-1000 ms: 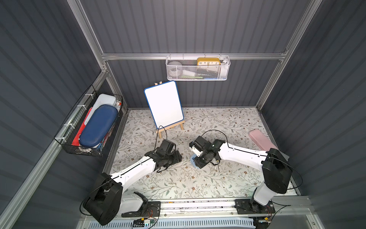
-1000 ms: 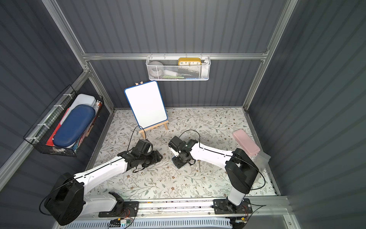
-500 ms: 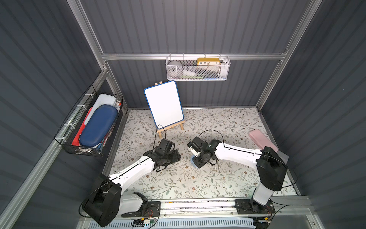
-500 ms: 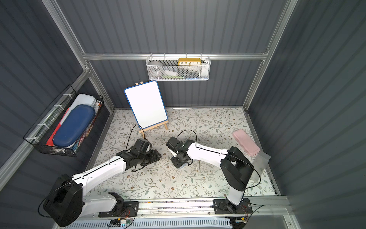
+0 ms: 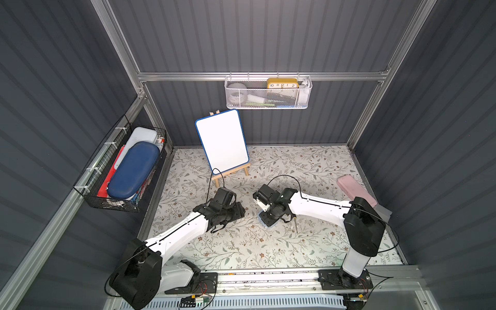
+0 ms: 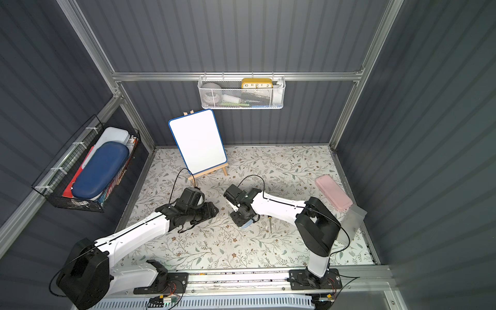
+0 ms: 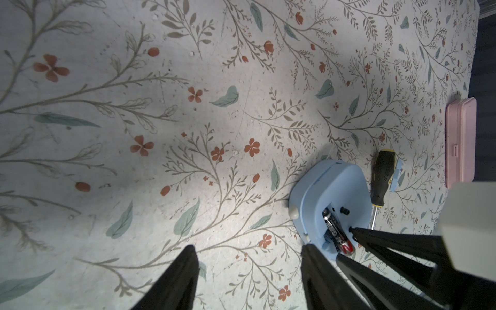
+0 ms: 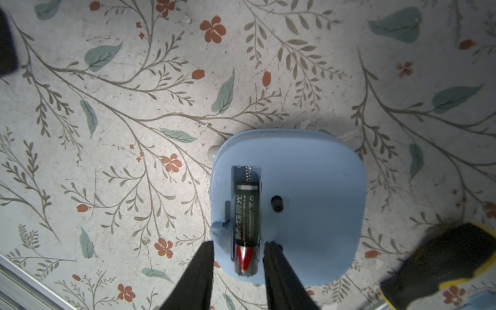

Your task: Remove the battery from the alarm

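The right tool [image 8: 239, 243] is partly open, jaws either side of the battery [image 8: 246, 214] at its red end, not yet pinching. I'd close squarely on that slick round cell and tip it out against the spring [image 8: 248, 173]. Under the tool the smooth blue plastic alarm [image 8: 308, 214] lies back-up on the flowery tabletop [image 8: 134, 107], battery in its slot. The left tool [image 7: 248, 246] nearby gapes empty.
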